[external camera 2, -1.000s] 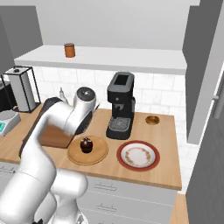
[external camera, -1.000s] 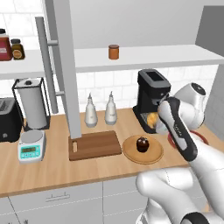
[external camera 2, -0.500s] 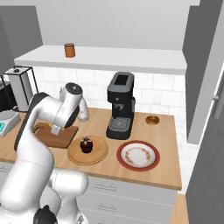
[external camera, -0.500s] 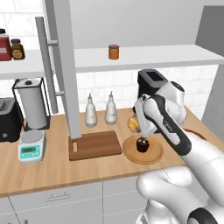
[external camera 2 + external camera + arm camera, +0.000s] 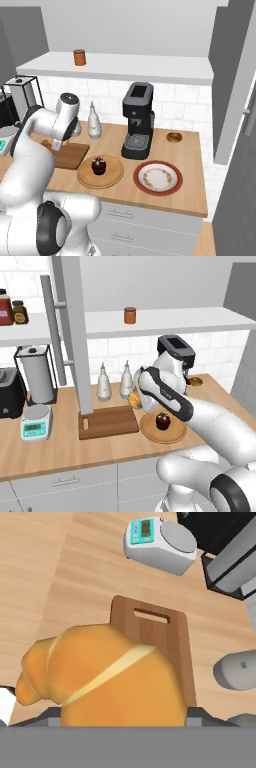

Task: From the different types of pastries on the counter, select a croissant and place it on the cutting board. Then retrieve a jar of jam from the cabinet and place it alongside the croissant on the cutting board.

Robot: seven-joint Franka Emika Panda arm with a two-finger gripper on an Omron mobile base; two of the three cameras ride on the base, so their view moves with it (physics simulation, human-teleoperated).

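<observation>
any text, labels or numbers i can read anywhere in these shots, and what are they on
None can be read.
Kitchen scale: its green display shows dark marks, too blurred to read.
Red jar and small amber jar on the left shelf: no legible label.
Brown jar on the shelf: plain.
Coffee machine, croissant and cutting board: no writing.

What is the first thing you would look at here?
The big golden croissant, right up close in the hand view, carried over the wooden cutting board. Next, the white robot arm bending across the counter, beside a small chocolate cake on a round wooden plate.
</observation>
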